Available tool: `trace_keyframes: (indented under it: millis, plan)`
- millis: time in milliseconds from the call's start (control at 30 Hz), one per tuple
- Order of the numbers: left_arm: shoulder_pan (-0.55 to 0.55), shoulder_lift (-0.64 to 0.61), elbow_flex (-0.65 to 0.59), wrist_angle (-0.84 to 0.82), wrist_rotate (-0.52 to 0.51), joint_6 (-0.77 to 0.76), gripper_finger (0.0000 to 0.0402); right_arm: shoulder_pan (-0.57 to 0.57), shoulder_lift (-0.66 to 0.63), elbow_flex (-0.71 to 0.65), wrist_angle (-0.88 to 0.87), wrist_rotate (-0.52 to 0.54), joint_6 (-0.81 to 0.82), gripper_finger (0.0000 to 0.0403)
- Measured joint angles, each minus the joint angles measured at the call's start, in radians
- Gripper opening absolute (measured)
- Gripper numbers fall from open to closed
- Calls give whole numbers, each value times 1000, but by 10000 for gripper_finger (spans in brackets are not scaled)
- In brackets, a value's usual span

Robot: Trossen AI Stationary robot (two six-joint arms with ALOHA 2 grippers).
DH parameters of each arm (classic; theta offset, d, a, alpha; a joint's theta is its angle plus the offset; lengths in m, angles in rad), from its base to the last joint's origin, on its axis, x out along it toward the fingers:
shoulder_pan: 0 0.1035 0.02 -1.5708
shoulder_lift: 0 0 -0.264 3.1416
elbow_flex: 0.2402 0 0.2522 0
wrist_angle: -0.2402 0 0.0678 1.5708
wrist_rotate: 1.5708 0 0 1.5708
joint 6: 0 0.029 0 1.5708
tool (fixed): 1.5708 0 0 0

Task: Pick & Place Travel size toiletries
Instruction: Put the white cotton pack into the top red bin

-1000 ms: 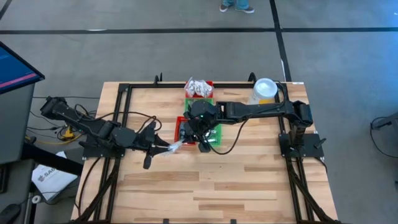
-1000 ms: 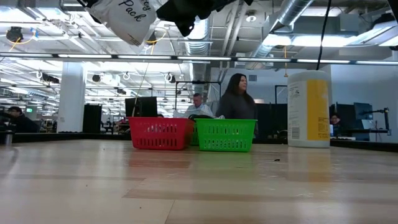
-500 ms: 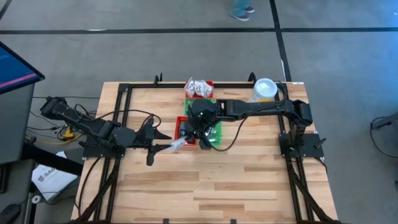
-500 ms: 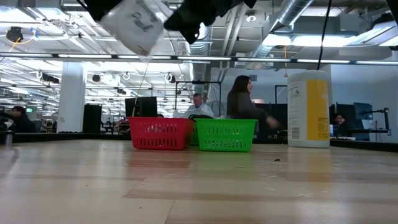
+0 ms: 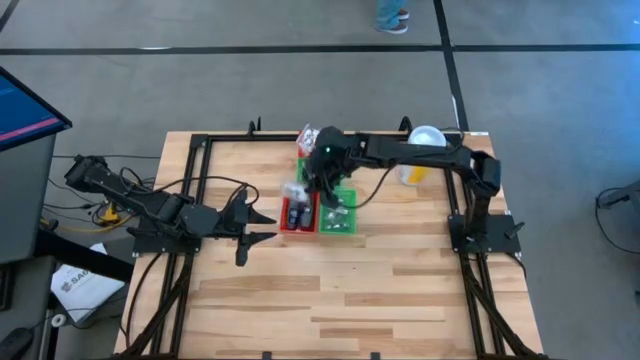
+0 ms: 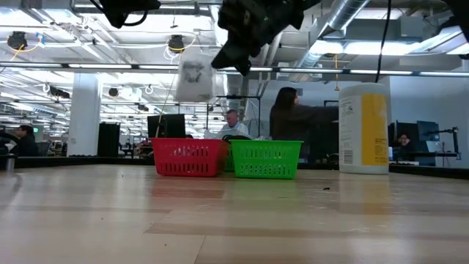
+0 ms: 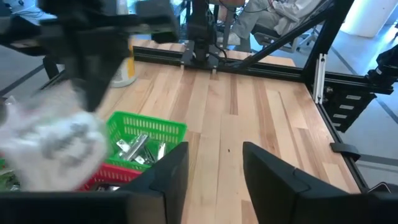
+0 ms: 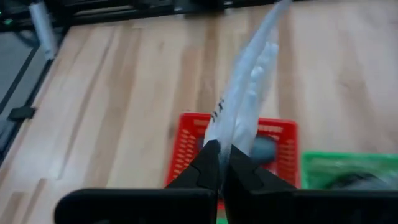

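A white crinkly sachet (image 6: 194, 79) hangs in the air from my right gripper (image 5: 316, 186), which is shut on it above the near red tray (image 5: 297, 214); the right wrist view shows the sachet (image 8: 249, 87) edge-on. That tray holds small dark bottles. The green tray (image 5: 340, 216) beside it holds silvery tubes. More white sachets (image 5: 316, 138) lie in a second red tray at the table's far side. My left gripper (image 5: 262, 228) waits open and empty, left of the trays. My right gripper pinches the sachet's near end (image 8: 219, 138) between its two fingertips, which come from above, slanting down. The sachet is lifted clear and hangs below and beside the fingers (image 6: 220, 57), over the near red tray.
A tall yellow canister with a white lid (image 5: 423, 150) stands at the table's far right. A black metal frame (image 5: 200, 150) runs along the table's far and side edges. The near half of the table (image 5: 330, 300) is bare wood. People show in the room behind.
The sachet has passed from my left gripper to my right. The left gripper has let go and stayed in place. The right gripper has carried the sachet toward the table's far edge, from beside the left gripper to over the near red tray, where it now hangs down.
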State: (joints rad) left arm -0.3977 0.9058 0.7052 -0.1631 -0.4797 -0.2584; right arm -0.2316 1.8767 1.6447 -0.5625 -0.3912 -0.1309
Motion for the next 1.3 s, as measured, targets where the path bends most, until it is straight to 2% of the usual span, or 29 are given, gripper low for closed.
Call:
trace_keyframes:
  millis: [367,533,1000,1300]
  plan:
    - [0,0,0,1,1,0,128,-151,0,0,27,3,88,0]
    - [0,0,0,0,1,0,124,-202,0,0,29,46,127,0]
    - [0,0,0,0,1,0,118,-300,9,0,104,90,235,0]
    - [0,0,0,4,1,0,120,-318,85,1,160,127,275,0]
